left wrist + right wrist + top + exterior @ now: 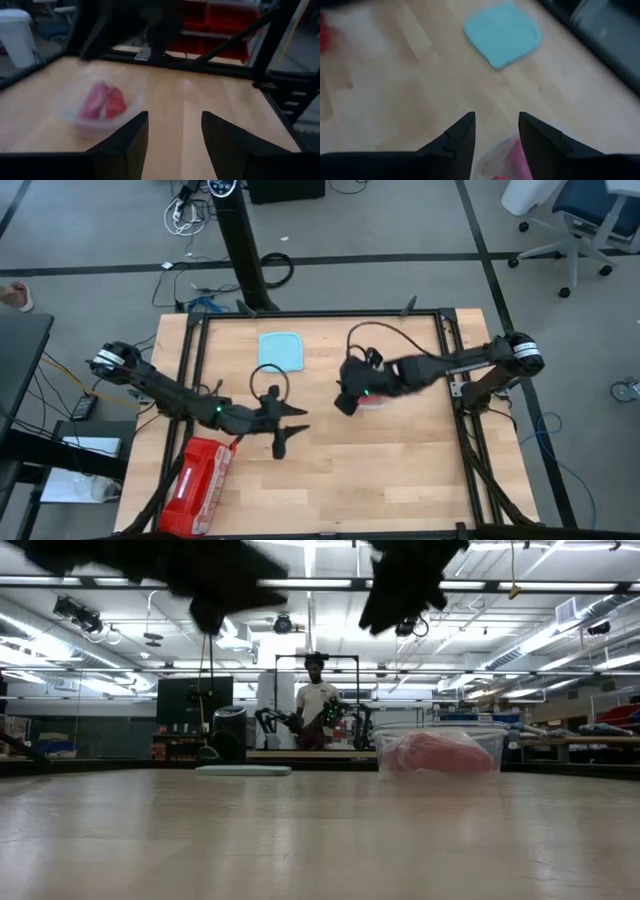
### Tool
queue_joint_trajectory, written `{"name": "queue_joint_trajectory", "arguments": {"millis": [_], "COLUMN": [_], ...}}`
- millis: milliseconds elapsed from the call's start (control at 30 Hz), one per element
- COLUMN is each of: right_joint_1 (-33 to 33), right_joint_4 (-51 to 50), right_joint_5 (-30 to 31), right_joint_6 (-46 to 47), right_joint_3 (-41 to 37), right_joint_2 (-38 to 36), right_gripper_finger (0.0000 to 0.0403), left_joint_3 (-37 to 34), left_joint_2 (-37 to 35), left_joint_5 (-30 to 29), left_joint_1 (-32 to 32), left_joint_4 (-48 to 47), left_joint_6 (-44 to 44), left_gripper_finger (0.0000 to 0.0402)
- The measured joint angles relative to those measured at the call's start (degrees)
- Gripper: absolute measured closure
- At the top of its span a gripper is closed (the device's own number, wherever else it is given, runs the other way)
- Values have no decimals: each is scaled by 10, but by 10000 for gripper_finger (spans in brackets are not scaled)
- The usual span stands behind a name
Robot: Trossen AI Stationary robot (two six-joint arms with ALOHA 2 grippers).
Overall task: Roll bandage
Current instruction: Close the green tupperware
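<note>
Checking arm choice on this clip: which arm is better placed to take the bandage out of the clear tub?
Right, probably. The right gripper hangs high over the table, to one side of the clear tub holding the bandage, jaws open. The left gripper is also open but farther off across bare table.

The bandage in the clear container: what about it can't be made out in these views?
- High view: the right gripper covers the clear container, hiding the bandage.
- Left wrist view: the bandage is blurred; rolled or loose, cannot tell.
- Low view: the container wall clouds it.
- Right wrist view: cut off by the edge.
</note>
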Motion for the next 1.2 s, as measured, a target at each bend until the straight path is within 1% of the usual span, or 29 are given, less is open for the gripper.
{"name": "queue_joint_trajectory", "arguments": {"millis": [67,133,200,300,400,533,567,633,700,833,900,1000,1100,1200], "right_joint_1": [37,65,87,107,104,74,64,39,5,-74,-103,-133,-146,-150], "right_joint_4": [17,35,50,83,147,219,243,275,290,292,300,308,326,353], "right_joint_5": [50,77,80,72,49,35,33,25,-5,-101,-142,-194,-222,-231], "right_joint_6": [7,9,6,-19,-72,-193,-211,-214,-204,-194,-201,-226,-246,-271], "right_joint_3": [-3,-10,-20,-47,-86,-115,-121,-129,-127,-127,-127,-127,-127,-127], "right_joint_2": [-8,-9,-2,4,3,4,4,4,4,4,4,4,4,4], "right_gripper_finger": [253,253,253,253,253,253,253,253,253,253,253,253,253,253], "left_joint_3": [-54,-93,-128,-158,-171,-167,-163,-155,-148,-128,-121,-117,-117,-117], "left_joint_2": [-13,-32,-63,-111,-166,-226,-237,-256,-267,-273,-273,-273,-273,-265], "left_joint_5": [3,1,-2,-5,-12,-14,-14,-13,3,65,89,112,125,146], "left_joint_1": [6,17,28,50,73,108,117,135,155,198,215,237,259,285], "left_joint_4": [53,100,113,112,71,-44,-76,-139,-191,-252,-274,-278,-283,-283], "left_joint_6": [-22,-42,-57,-75,-91,-121,-131,-147,-160,-176,-177,-183,-194,-194], "left_gripper_finger": [215,215,215,215,215,215,215,215,215,215,215,215,215,215]}}
